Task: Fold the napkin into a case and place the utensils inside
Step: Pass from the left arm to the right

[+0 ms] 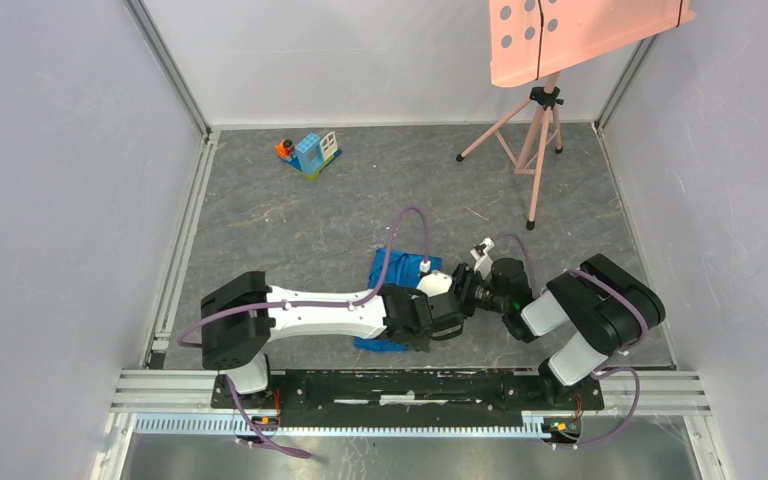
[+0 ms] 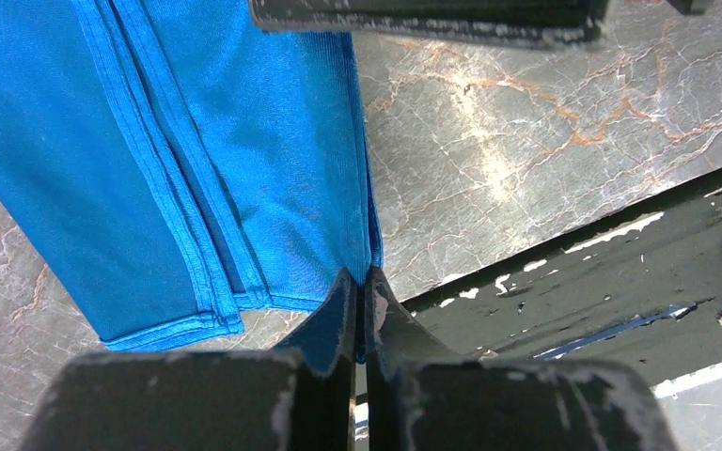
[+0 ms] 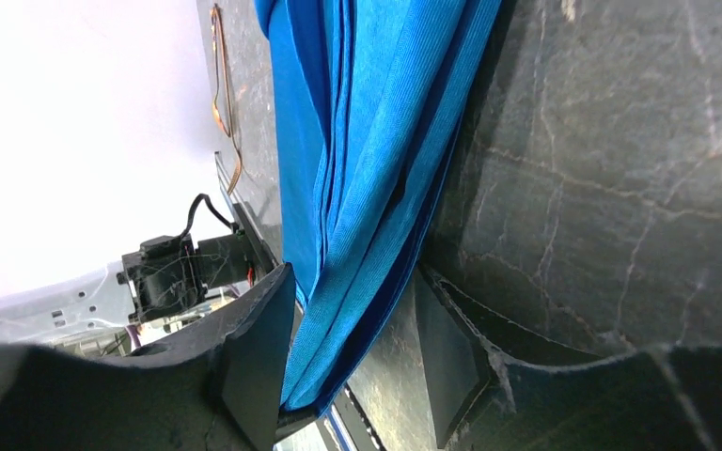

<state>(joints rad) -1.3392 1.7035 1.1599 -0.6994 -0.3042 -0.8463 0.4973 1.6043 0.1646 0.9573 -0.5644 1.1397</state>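
- Near the front of the tabletop, between the two arms: napkin, bright blue. It is folded lengthwise into a narrow band of several layers, with the hems side by side down the middle. One end lies close to the black rail.
- Handling, as judged: light, thin and limp, with no stiffness. The layers are likely to slide on one another and sag wherever unsupported. It is not fragile, and the fine weave should give the pads fair grip.
- Where to hold, as judged: at a hemmed edge or corner, pinching every layer together. A pinch in the middle of the panel would probably lift the top layer only.
- Left claw: clamped together on the napkin's long edge close to a corner, the cloth gathered into a small peak between the tips.
- Right claw: jaws apart and straddling the folded band, which runs between them. The cloth sits against one finger and clear of the other, though true contact is hard to judge at this angle.
- Utensils: not made out in any view.
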